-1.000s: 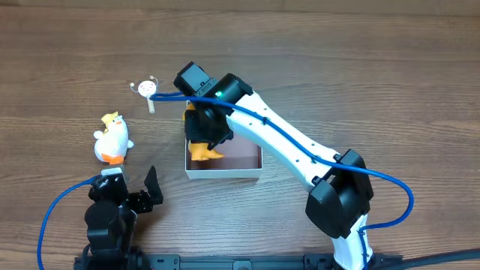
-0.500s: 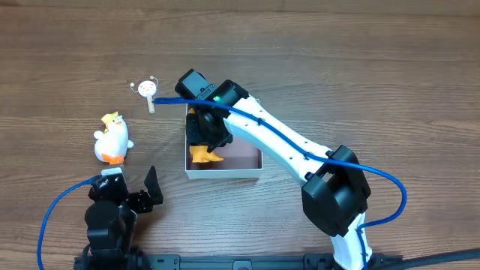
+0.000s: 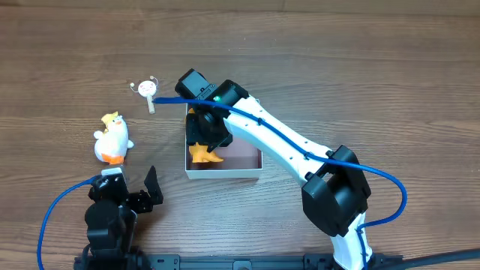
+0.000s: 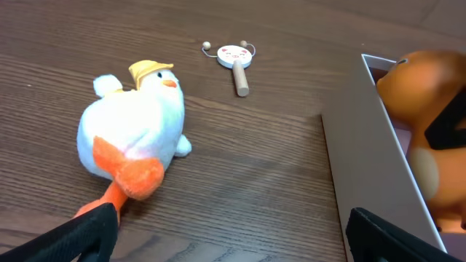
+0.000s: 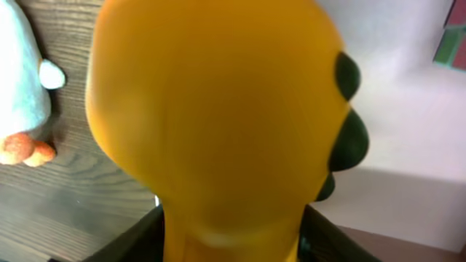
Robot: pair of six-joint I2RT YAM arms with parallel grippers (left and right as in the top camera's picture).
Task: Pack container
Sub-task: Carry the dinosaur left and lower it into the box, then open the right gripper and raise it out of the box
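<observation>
Wood table carries everything. Approx mid-table sits the container, white walls, pinkish floor showing on its 3 o'clock side. The orange toy is inside against the 9 o'clock wall, w/ the right gripper over it. Per the wrist view its jaws are closed on the toy's sides, not let go yet, so the toy looks approx packed pending release. The left gripper is at the container's 7 o'clock, spread wide, nothing in it. Left to pack: white duck plush at 9 o'clock, well apart, and the small rattle at 10–11 o'clock, near.
</observation>
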